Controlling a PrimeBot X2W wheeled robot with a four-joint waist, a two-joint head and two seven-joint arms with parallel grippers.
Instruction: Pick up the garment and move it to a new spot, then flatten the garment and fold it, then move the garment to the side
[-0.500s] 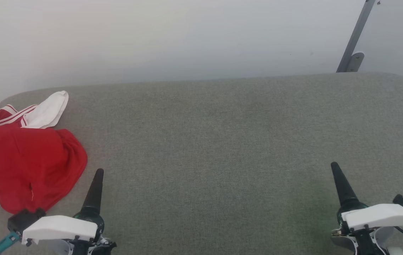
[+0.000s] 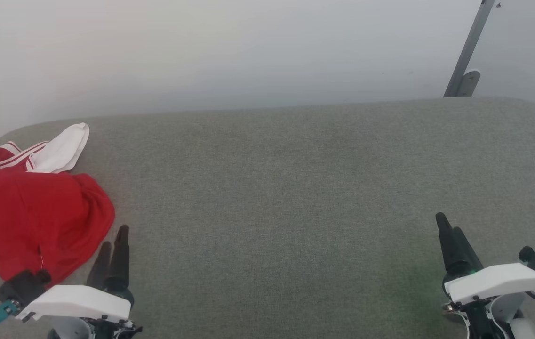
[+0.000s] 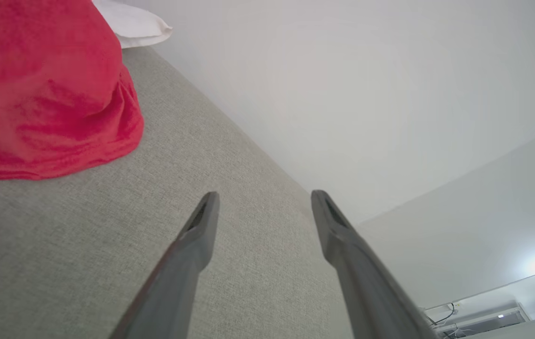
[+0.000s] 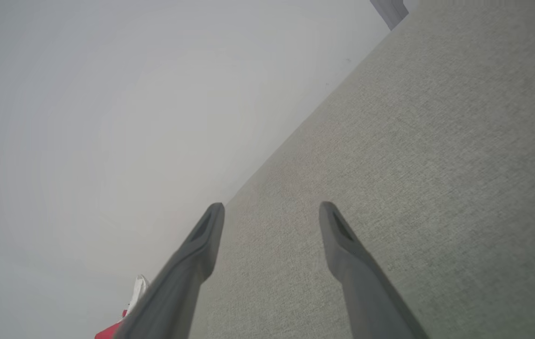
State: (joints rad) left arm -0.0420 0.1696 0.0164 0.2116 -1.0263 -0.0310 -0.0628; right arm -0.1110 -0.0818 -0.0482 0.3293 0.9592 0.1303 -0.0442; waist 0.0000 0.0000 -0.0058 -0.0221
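Red cloth, the garment (image 2: pixel 32 216), lay crumpled just ahead and to the left of the left gripper (image 2: pixel 114 237), near its fingertips but clear of them. Its white sleeve (image 2: pixel 62 148) and striped trim (image 2: pixel 3 157) were on the heap's far side from that gripper. The left gripper's two dark fingers stood apart, low over the grey woven surface (image 2: pixel 295 188). The right gripper (image 2: pixel 449 223) was well apart from the garment, which lay far off to its left. Its fingers were likewise spread, over the same grey weave. Beyond both grippers rose a pale wall (image 2: pixel 201 47), and a grey metal strut (image 2: pixel 467 52) slanted up it ahead of the right gripper.
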